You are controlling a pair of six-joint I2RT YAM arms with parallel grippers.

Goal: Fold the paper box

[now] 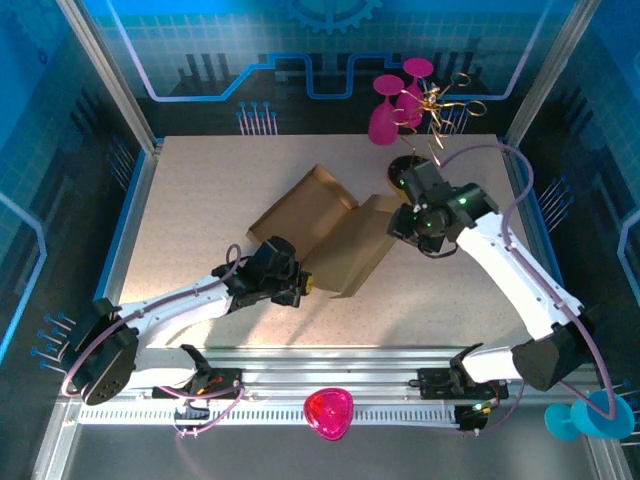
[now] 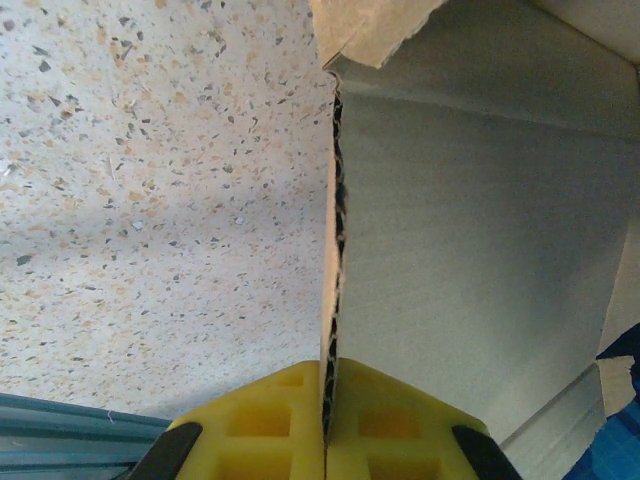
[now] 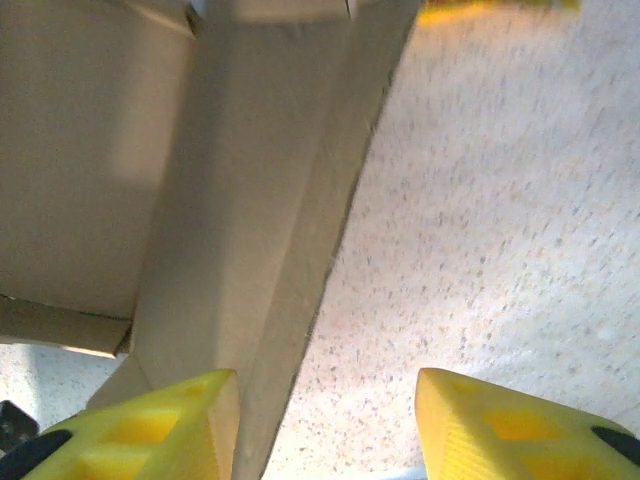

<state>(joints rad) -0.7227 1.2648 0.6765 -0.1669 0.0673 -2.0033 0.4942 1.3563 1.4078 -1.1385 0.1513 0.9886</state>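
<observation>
Blue walls (image 1: 300, 50) printed with circuit and gear patterns close in the back and sides. The speckled beige table (image 1: 200, 200) fills the floor of the enclosure. In both wrist views its surface reads as pale stone flecked with grey and tan.

The paper box (image 1: 320, 225) lies at the table's centre, half unfolded. One panel lifts toward 11 o'clock and another spreads flat toward 5 o'clock. From above it is plain brown sheet. The left wrist view adds the corrugated core along a raised panel's cut edge (image 2: 335, 200), and the right wrist view adds a long creased flap (image 3: 250, 200) standing up off the table.

The left gripper (image 1: 300, 285) meets the box at its 7 o'clock corner, and up close (image 2: 326, 390) its yellow fingers are pinched tight on that cardboard edge. The right gripper (image 1: 402, 228) is at the box's 3 o'clock side. Its jaws (image 3: 325, 400) stand apart, with the flap beside one finger and bare table between them.

Two magenta goblets (image 1: 385, 115) and a gold wire ornament (image 1: 435, 105) stand at the table's 1 o'clock edge. A pink heart-shaped piece (image 1: 328, 413) sits at 6 o'clock on the rail (image 1: 400, 360), and a teal goblet (image 1: 590, 415) lies at 4 o'clock.
</observation>
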